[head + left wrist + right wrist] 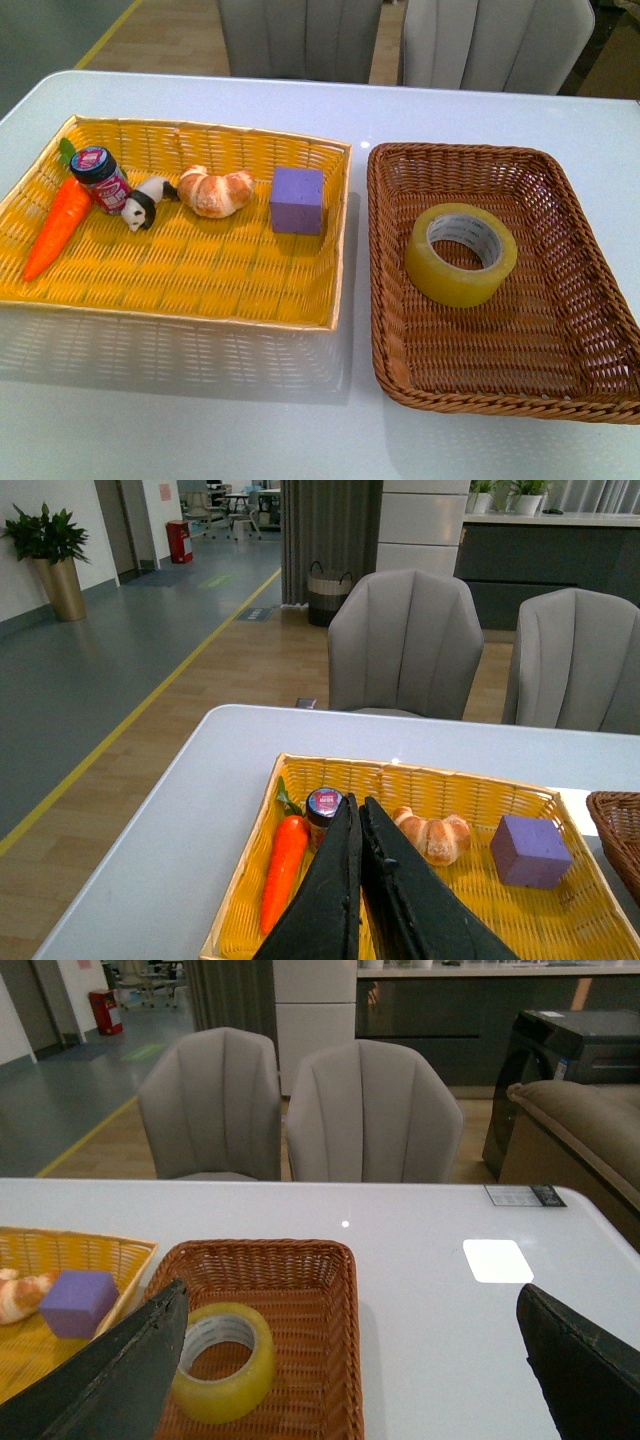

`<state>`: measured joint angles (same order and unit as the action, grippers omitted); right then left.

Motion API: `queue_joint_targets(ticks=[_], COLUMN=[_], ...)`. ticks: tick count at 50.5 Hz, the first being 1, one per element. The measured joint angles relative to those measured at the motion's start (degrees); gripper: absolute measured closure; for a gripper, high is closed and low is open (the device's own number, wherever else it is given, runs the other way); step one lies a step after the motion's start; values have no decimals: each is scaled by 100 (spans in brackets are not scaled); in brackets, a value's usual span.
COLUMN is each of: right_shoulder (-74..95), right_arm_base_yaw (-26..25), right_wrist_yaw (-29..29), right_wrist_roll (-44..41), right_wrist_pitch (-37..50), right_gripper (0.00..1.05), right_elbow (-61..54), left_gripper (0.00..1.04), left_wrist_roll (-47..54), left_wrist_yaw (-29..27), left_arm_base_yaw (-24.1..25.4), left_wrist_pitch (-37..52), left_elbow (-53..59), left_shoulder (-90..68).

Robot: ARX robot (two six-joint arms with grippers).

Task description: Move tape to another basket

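Sitting on white table (200,420), rectangular dark-brown woven wicker basket (390,330) holds wide roll of translucent yellowish packing tape (461,254), lying flat near its middle. Beside it, bright yellow woven tray (200,290) w/ purple cube (297,200). Left gripper (358,810) fingers together over yellow tray; right gripper (350,1305) jaws wide apart, empty.

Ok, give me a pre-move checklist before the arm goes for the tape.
1. tape located, lying flat in the brown basket, hole up: ok.
2. Nothing else in that basket beside the tape: ok.
3. Right end effector open, fingers wide apart: ok.
4. Right end effector lined up over the tape: not ok; the roll sits beside one finger.
5. Bare floor free in the yellow basket in front of the purple cube: ok.
6. Left end effector shut, over the yellow basket: ok.
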<state>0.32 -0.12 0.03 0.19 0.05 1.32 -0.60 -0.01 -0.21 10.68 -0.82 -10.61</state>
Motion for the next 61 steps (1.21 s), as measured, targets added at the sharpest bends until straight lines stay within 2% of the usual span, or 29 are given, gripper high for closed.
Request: queue_joint_targets(ticks=[3, 6, 8, 29, 38, 40, 45, 50, 53, 61], right_shoulder=[-2, 0, 0, -2, -2, -2, -2, -2, -2, -2], right_arm_base_yaw=[0, 0, 0, 0, 0, 2, 0, 0, 0, 0], right_wrist_yaw=[0, 0, 0, -2, -2, -2, -2, -2, -2, -2], right_wrist_roll=[0, 0, 0, 0, 0, 0, 0, 0, 0, 0], right_wrist_pitch=[0, 0, 0, 0, 0, 0, 0, 0, 0, 0], right_gripper=[9, 9, 9, 9, 9, 9, 9, 9, 9, 9], right_elbow=[0, 0, 0, 0, 0, 0, 0, 0, 0, 0], left_gripper=[103, 103, 103, 102, 72, 61, 43, 18, 8, 9], left_wrist_roll=[0, 0, 0, -2, 0, 0, 0, 0, 0, 11], left_wrist_yaw=[0, 2, 2, 2, 0, 0, 0, 0, 0, 0], left_arm_base_yaw=[0, 0, 0, 2, 2, 2, 2, 2, 2, 2], left_wrist_pitch=[-146, -887, -1019, -1069, -1069, -1069, -1069, -1069, -1069, -1069], left_elbow=[0, -2, -2, -2, -2, -2, -2, -2, -2, -2], left_shoulder=[142, 688, 881, 973, 973, 973, 973, 973, 973, 973])
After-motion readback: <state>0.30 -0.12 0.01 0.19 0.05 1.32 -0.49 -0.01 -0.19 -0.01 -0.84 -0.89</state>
